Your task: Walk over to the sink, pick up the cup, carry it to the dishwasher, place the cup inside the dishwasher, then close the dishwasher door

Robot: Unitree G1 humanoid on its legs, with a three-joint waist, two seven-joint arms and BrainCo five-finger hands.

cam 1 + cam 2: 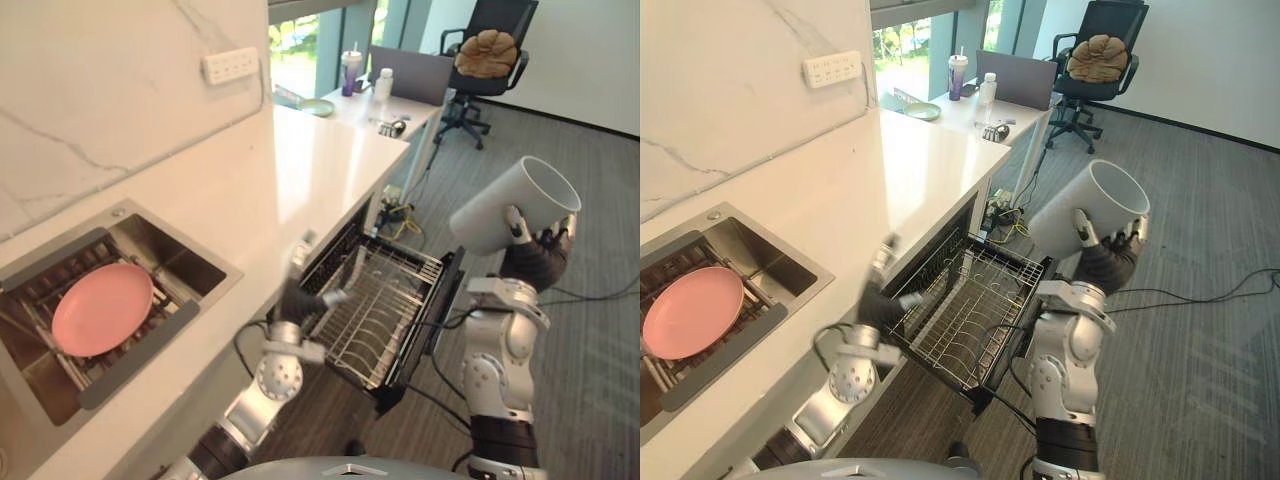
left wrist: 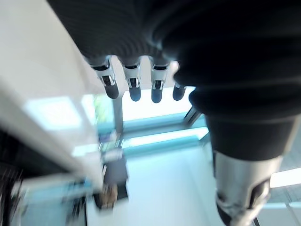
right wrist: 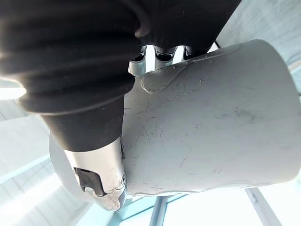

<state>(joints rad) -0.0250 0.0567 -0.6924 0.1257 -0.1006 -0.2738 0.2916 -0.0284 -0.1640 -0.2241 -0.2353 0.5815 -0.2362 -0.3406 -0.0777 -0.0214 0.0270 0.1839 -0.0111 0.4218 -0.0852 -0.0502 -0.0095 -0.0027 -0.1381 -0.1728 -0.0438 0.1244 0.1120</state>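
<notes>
Nearest the camera, the left hand [image 1: 303, 299] is seen low beside the open dishwasher [image 1: 447, 285]. Its fingers [image 2: 134, 87] are held out straight with nothing in them, close by the near edge of the pulled-out wire rack [image 1: 380, 310]; contact cannot be made out. To the left, a pink plate [image 1: 102, 308] is laid in the steel sink [image 1: 165, 250] set into the white surface [image 1: 310, 160]. To the right of the rack, over the grey carpeted floor [image 1: 600, 330], the cup [image 1: 510, 205] is held aloft in the right hand [image 1: 538, 252], with the fingers and thumb wrapped round its upper part. The cup is shown as a large, pale, tapered tumbler, tipped on its side with the mouth up and away, its wall scuffed and scratched. Farther off, a desk [image 1: 420, 105] with a laptop [image 1: 410, 75] and a black office chair [image 1: 490, 50] are pictured.
</notes>
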